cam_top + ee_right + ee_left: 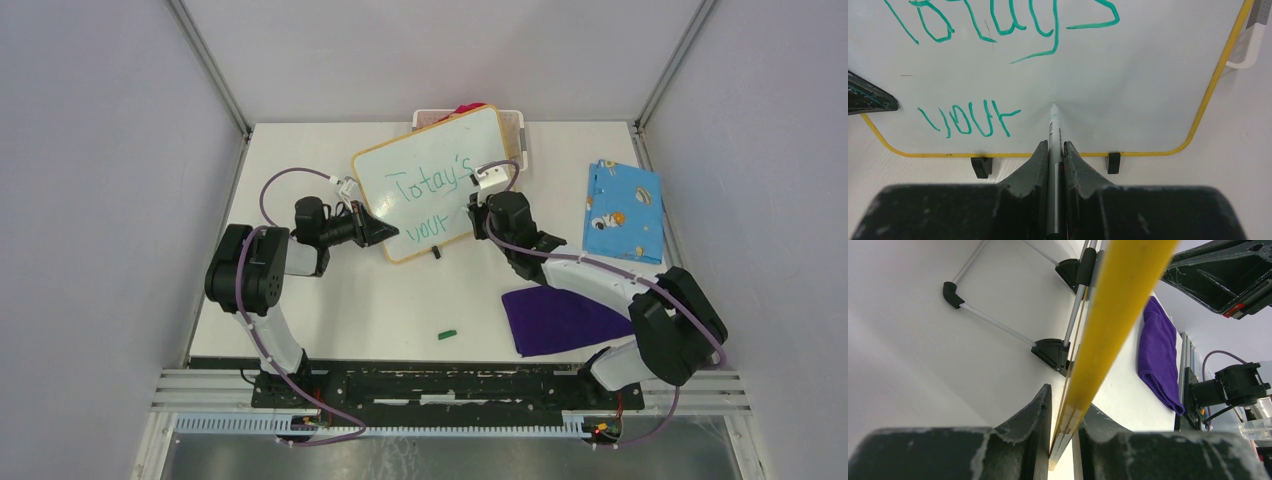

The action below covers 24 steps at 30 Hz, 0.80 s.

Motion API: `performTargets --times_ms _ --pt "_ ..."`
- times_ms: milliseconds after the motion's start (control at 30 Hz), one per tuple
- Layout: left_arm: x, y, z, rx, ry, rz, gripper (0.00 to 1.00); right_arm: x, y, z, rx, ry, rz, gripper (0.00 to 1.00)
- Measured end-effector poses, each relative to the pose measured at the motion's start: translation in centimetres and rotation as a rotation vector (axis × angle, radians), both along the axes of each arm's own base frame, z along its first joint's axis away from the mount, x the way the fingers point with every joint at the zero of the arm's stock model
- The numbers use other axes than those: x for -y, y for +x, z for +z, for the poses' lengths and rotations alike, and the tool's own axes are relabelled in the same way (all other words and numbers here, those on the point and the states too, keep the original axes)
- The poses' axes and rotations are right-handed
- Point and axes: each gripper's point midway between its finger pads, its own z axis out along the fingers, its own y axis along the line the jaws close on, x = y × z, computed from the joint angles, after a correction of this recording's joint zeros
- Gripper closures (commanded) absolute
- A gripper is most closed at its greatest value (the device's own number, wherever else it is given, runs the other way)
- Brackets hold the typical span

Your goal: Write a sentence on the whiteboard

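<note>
The whiteboard (pixel 437 158), white with a yellow-orange frame, stands tilted on two black feet (pixel 980 167) at the table's middle back. On it is the sentence (pixel 432 182) in green marker: "Totay's" above "your" (pixel 969 120). My left gripper (pixel 386 232) is shut on the whiteboard's lower left edge; its frame (pixel 1118 315) runs between the jaws of the left gripper (pixel 1066 432). My right gripper (pixel 1054 150) is shut on a grey marker (pixel 1053 127). The marker's tip touches the whiteboard to the right of "your". From above, the right gripper (pixel 480 207) is at the whiteboard's right part.
A green marker cap (pixel 447 334) lies on the table in front. A purple cloth (pixel 560 318) lies near the right arm's base, and a blue patterned cloth (pixel 623 210) at the right. A white basket (pixel 515 126) stands behind the whiteboard.
</note>
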Motion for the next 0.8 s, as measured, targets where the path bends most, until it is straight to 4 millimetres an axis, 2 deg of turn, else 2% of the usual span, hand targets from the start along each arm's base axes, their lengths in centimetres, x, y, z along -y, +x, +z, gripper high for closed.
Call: performTargets --times_ms 367,800 --pt "0.0 -0.01 -0.01 -0.001 0.0 0.0 0.75 0.17 0.2 -0.9 -0.021 -0.031 -0.01 1.0" --pt "0.0 0.0 -0.02 -0.002 0.0 0.0 0.75 0.2 0.39 -0.99 -0.025 -0.039 -0.017 1.0"
